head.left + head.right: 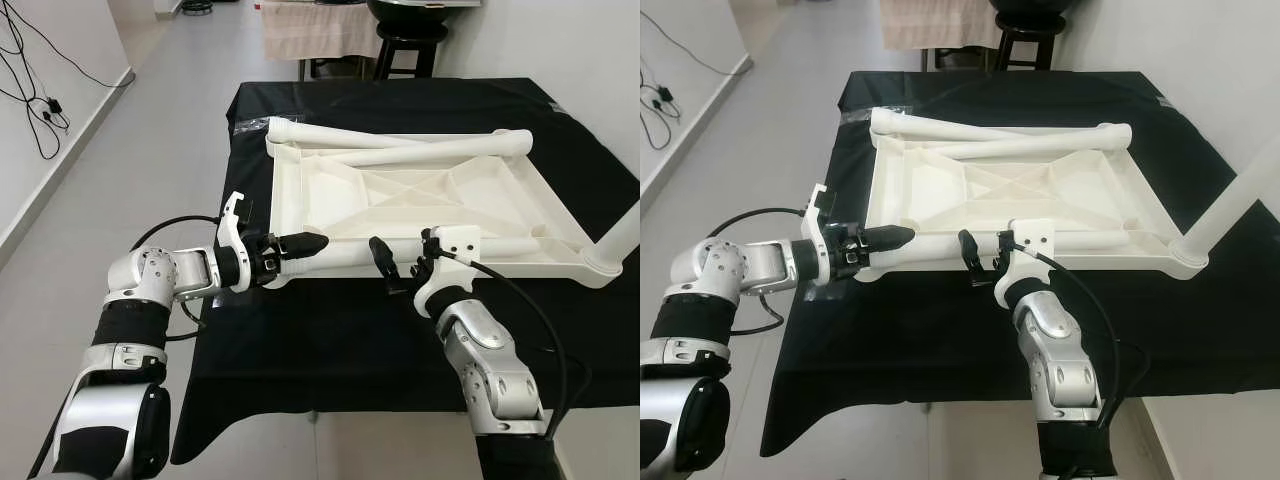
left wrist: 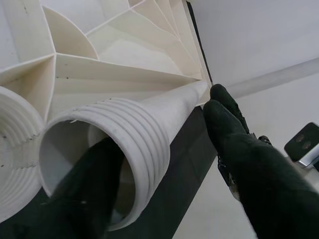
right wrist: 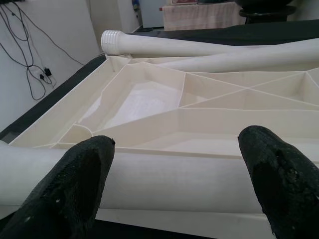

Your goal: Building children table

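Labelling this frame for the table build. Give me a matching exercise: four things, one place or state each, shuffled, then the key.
Things
1. left gripper
2. right gripper
3. near leg
4. upright leg

Places or states
A. standing in the tabletop's corner socket on the robot's right
B. fingers open, one either side of the near leg
C. lying along the tabletop's near edge
D. one finger inside the near leg's threaded end, one outside

Pairs: 1-D, 2-B, 3-C, 4-A
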Tool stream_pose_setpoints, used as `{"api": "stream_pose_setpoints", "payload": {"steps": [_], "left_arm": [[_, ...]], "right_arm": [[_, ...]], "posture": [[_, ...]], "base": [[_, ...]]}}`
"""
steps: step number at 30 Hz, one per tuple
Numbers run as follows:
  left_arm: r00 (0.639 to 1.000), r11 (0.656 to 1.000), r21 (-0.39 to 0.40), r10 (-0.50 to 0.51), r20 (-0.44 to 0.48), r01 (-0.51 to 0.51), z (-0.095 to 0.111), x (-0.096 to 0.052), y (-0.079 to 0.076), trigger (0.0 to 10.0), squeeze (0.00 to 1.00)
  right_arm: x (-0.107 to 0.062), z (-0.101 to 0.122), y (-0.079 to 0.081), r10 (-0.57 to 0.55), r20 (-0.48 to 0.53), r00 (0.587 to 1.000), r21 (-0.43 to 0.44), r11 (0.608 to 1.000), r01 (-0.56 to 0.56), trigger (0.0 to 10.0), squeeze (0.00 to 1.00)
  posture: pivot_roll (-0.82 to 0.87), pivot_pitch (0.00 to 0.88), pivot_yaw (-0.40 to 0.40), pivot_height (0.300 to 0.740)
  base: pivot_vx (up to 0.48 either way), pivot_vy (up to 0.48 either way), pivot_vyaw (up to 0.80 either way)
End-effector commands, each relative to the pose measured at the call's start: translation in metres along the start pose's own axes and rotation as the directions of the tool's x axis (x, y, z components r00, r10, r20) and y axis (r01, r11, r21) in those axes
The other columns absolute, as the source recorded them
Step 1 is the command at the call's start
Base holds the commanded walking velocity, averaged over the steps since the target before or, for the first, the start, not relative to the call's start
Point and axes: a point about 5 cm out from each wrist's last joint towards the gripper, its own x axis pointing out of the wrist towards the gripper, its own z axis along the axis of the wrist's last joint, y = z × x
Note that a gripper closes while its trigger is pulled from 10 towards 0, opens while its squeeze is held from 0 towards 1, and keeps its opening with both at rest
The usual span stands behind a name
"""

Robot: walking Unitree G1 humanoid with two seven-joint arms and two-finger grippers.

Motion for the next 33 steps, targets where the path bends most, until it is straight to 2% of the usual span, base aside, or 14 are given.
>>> {"api": "stream_pose_setpoints", "payload": {"steps": [1, 4, 8, 19, 28, 33], "left_arm": [[0.999, 1.000, -0.006, 0.016, -0.035, -0.016, -0.003, -0.001, 0.004, 0.0, 0.00], [0.999, 1.000, -0.009, 0.017, -0.045, -0.018, -0.005, -0.001, 0.004, 0.0, 0.00], [0.996, 0.999, -0.034, 0.007, -0.086, -0.010, -0.017, 0.003, 0.005, 0.0, 0.00], [0.995, 0.999, -0.033, 0.006, -0.102, -0.009, -0.023, 0.005, 0.007, 0.0, 0.00], [0.997, 1.000, -0.029, -0.001, -0.076, -0.002, -0.021, 0.003, 0.006, 0.0, 0.00], [1.000, 0.999, 0.037, -0.018, -0.005, 0.019, -0.006, -0.005, -0.002, 0.0, 0.00]], "right_arm": [[-0.003, -0.002, 0.000, -0.003, -0.014, 1.000, -0.004, 1.000, 0.003, 10.0, 0.00], [-0.003, -0.003, 0.000, -0.004, -0.014, 1.000, -0.003, 1.000, 0.004, 10.0, 0.00], [-0.004, -0.003, 0.001, -0.008, -0.013, 1.000, -0.003, 1.000, 0.008, 10.0, 0.00], [-0.003, -0.002, 0.001, -0.011, -0.009, 1.000, 0.001, 1.000, 0.011, 10.0, 0.00], [0.000, 0.001, 0.003, -0.008, 0.004, 1.000, 0.000, 1.000, 0.008, 10.0, 0.00], [0.005, 0.011, 0.006, -0.001, 0.046, 0.999, 0.002, 1.000, 0.001, 10.0, 0.00]], "posture": [[-0.07, 0.077, -0.016, 0.740], [-0.07, 0.077, -0.015, 0.740], [-0.08, 0.075, -0.012, 0.740], [-0.07, 0.079, -0.006, 0.740], [-0.07, 0.083, -0.009, 0.740], [-0.08, 0.085, -0.007, 0.740]], "base": [[0.000, 0.000, 0.00], [0.000, 0.000, 0.00], [0.000, 0.000, 0.00], [0.000, 0.000, 0.00], [0.000, 0.000, 0.00], [0.000, 0.000, 0.00]]}}
